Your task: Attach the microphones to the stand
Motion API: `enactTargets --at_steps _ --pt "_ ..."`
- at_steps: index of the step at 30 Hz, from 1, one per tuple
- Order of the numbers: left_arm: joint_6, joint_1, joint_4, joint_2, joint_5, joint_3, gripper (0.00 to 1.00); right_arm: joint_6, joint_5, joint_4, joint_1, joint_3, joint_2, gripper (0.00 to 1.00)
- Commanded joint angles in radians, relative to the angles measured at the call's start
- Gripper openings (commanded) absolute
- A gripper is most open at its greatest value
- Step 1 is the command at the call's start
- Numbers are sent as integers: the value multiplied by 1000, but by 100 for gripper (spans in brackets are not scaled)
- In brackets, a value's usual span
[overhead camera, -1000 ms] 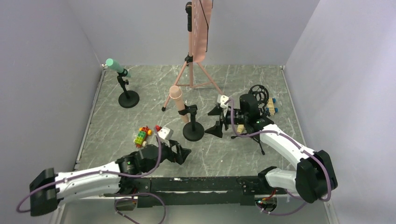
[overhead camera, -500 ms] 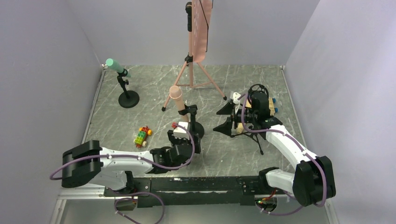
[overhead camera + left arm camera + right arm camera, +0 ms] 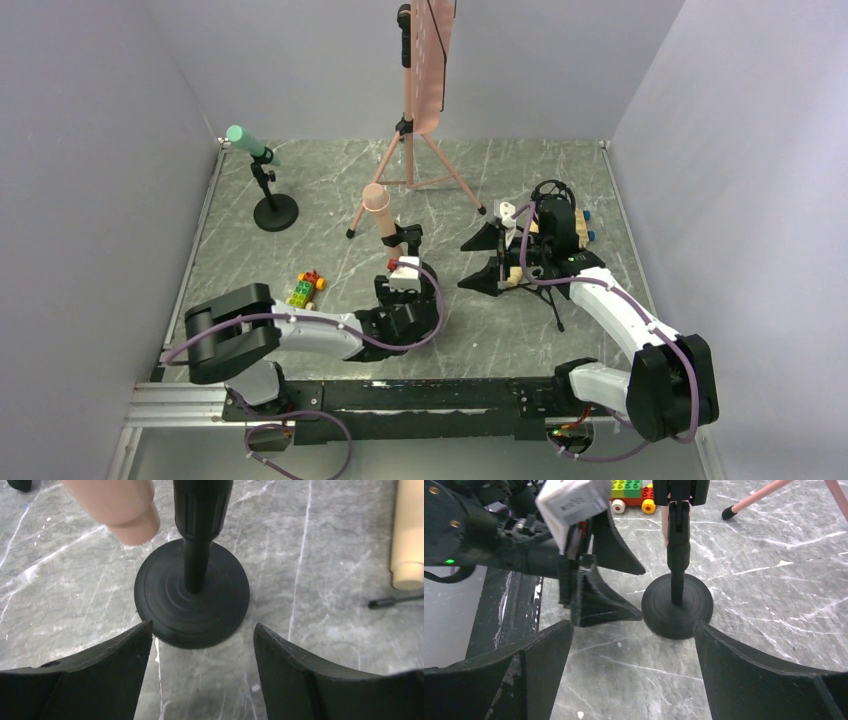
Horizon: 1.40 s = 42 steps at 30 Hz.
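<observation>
The pale pink microphone [image 3: 378,207] sits tilted in the clip of a black stand [image 3: 408,240] with a round base [image 3: 192,600]; its lower end [image 3: 122,507] shows in the left wrist view. My left gripper [image 3: 408,298] [image 3: 202,635] is low on the table just short of that base, open, with only bare table between its fingers. The right gripper [image 3: 481,262] [image 3: 631,630] faces the same base [image 3: 677,607] from the right, open and holding nothing. The teal-green microphone [image 3: 244,140] rests on a stand [image 3: 274,212] at back left. A tan-yellow microphone [image 3: 409,535] lies on the table by the right gripper.
A pink tripod [image 3: 412,165] carrying a pink sheet stands at the back middle. The multicoloured block toy [image 3: 304,291] lies left of the left gripper. Black gear with a wheel-shaped part [image 3: 553,203] sits behind the right wrist. A thin black rod [image 3: 395,600] lies near the tan microphone.
My left arm has swung right from beside the block toy to the pink microphone's stand base, and its jaws have narrowed a little. The right gripper shifted slightly to the right.
</observation>
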Motion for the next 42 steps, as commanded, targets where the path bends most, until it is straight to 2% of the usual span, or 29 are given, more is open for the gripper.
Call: enactTargets --at_steps 1,3,10,13,16,21,26,31,35,39,42 --pt "-9 49 84 63 -25 72 74 -43 -60 -16 -5 12 11 95" --pt "15 63 118 99 -18 99 67 -43 -66 -20 -5 16 17 95" --pt "-27 102 54 199 -17 200 57 -44 -70 -18 -5 13 11 95" --pt "-36 117 45 221 -19 211 44 -43 -72 -20 -5 13 16 95" --pt "-9 127 44 229 -20 215 37 -43 -73 -20 -5 13 14 95" --pt "85 133 100 199 -15 158 22 -43 -76 -20 -7 13 17 95" --pt "220 134 189 138 25 45 14 -48 -78 -23 -7 14 19 95" --pt "291 133 215 69 66 -50 15 -52 -83 -27 -6 15 26 95" --pt "315 133 206 8 109 -99 21 -68 -87 -39 -7 13 28 95" --pt "311 131 124 -80 169 -124 45 -119 -98 -70 0 10 30 95" --pt "283 131 5 -168 191 -137 60 -179 -84 -127 27 27 49 95"
